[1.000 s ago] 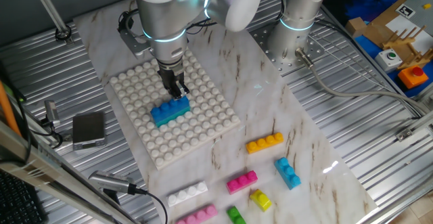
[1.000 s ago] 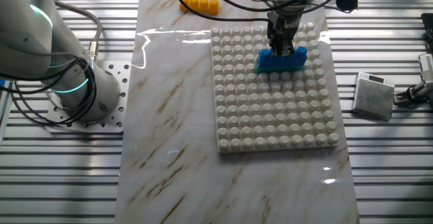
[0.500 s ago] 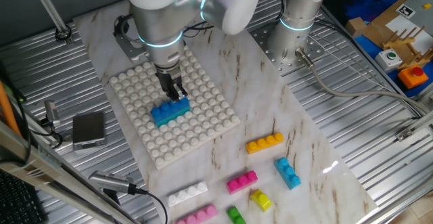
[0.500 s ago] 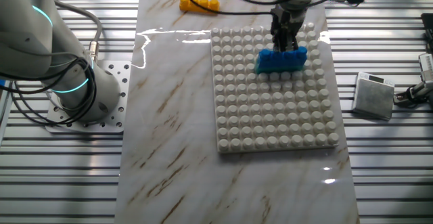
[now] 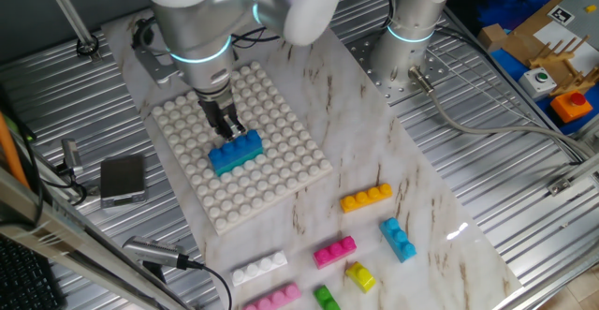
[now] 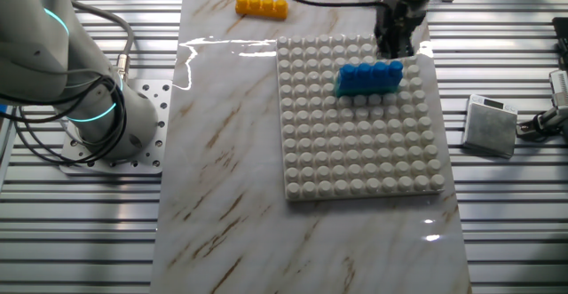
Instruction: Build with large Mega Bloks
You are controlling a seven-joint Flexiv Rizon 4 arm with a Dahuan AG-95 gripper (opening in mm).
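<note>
From one fixed view I see the whole spread of loose bricks along the near end of the marble worktop [image 5: 440, 198]: an orange bar [image 5: 366, 198], a light blue brick [image 5: 398, 239], a magenta bar [image 5: 334, 251], a small yellow brick [image 5: 360, 275], a green brick [image 5: 326, 298], a white bar [image 5: 259, 269] and a pink bar [image 5: 273, 298]. The other fixed view cuts most of these off; there I get the orange bar [image 6: 261, 7] and slivers of magenta, blue and pink at the top edge.

The blue four-stud bar [image 5: 235, 153] sits pressed onto the white baseplate [image 5: 281, 174], about mid-plate in one fixed view. The other fixed view places that bar [image 6: 368, 78] near the plate's far right corner, with plain studs [image 6: 355, 161] open across the plate's near rows.

The gripper [image 5: 225, 125] stands just beside the bar's upper left end; in the other fixed view the gripper [image 6: 395, 41] is just behind the bar's right end. Its jaws look narrow with nothing between them, though I cannot tell whether they touch the bar.

A small grey box [image 5: 123, 179] lies on the ribbed metal off the plate's left edge. Bare marble runs between the plate and the loose bricks.
</note>
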